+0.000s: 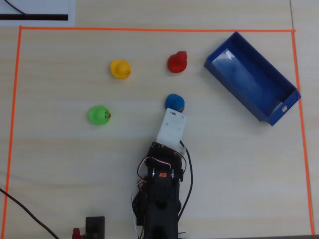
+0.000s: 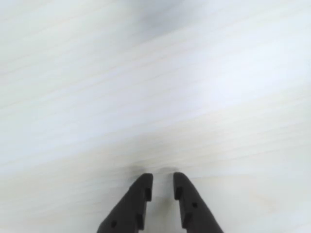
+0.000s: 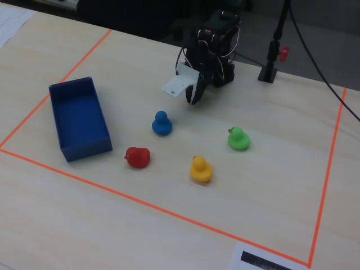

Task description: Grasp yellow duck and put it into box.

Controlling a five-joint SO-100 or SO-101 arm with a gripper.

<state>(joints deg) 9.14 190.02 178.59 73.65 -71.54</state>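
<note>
The yellow duck (image 1: 120, 68) sits on the table in the upper left of the overhead view; in the fixed view (image 3: 201, 169) it is front centre. The blue box (image 1: 249, 79) lies empty at the upper right of the overhead view, and at the left of the fixed view (image 3: 79, 115). My gripper (image 2: 163, 180) holds nothing, its jaws a narrow gap apart over bare table. In the fixed view the gripper (image 3: 195, 98) hangs near the arm's base, well away from the yellow duck. In the overhead view a white mount (image 1: 171, 127) hides it.
A blue duck (image 1: 175, 102) sits just ahead of the arm. A red duck (image 1: 177, 62) is between the yellow duck and the box. A green duck (image 1: 99, 115) is at the left. Orange tape (image 1: 149, 29) frames the area.
</note>
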